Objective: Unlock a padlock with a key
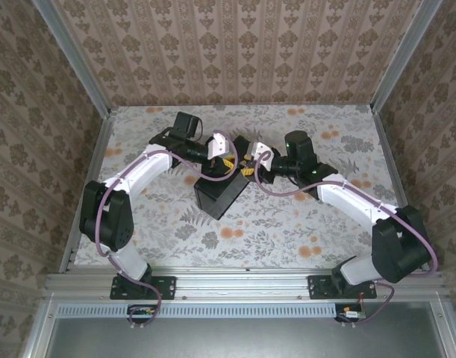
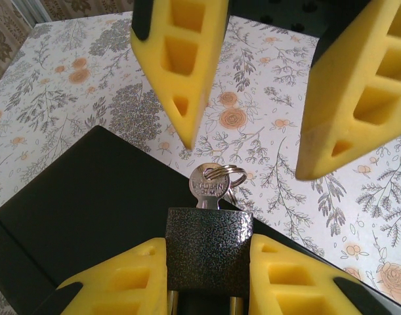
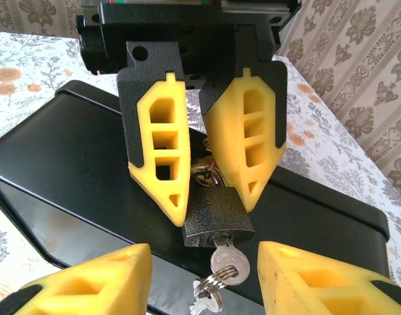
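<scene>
**A:** Key (image 3: 228, 261) location?

**B:** Seated in the padlock (image 3: 216, 220), with its bow sticking out toward the right pincer (image 3: 203, 252). A ring (image 3: 210, 285) with a second key (image 3: 199, 305) dangles from it. All of it hangs over the black box (image 3: 88, 164).

**A:** Who holds the padlock?

**B:** The left pincer (image 3: 213, 205), pressed onto the dark speckled body from both sides. The right pincer is spread, with its fingers flanking the bow and touching nothing.

**A:** So the turn is what's left, I'd judge.

**B:** Likely. Centre the bow between the right fingers and close on its flat faces, not on the ring. Then rotate the wrist about the key's own axis. Sideways drift could bend the shaft or lever the padlock out of the left grip.

**A:** Risks?

**B:** The bow is small and smooth, so the fingers may slip. Pinch it deep, close to the body. The left pincer must resist the twist, or padlock and key spin together and the shackle never frees.
</scene>
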Available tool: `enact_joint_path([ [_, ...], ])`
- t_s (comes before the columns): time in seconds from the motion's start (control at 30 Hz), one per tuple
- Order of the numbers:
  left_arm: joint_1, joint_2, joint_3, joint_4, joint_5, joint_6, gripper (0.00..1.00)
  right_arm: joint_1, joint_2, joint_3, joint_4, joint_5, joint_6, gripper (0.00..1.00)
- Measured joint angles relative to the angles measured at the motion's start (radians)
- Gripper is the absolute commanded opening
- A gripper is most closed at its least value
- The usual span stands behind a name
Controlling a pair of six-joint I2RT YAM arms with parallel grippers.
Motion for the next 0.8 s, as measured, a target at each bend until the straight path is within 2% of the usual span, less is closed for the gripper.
enact_joint_path([
  [0.3, 0.0, 0.0, 0.0, -0.001, 0.002, 0.0, 0.08, 0.002, 0.03, 0.001, 0.001, 0.008, -0.027, 0.36],
  [0.63, -0.001, 0.0, 0.0, -0.004, 0.011, 0.0, 0.07, 0.002, 0.048, 0.001, 0.017, 0.048, -0.045, 0.33],
  [0.73, -0.001, 0.0, 0.0, -0.004, 0.012, 0.0, 0.07, 0.002, 0.057, 0.001, 0.026, 0.061, -0.056, 0.25],
  [0.8, 0.0, 0.0, 0.0, -0.005, 0.006, 0.0, 0.07, 0.004, 0.06, 0.001, 0.031, 0.066, -0.058, 0.24],
])
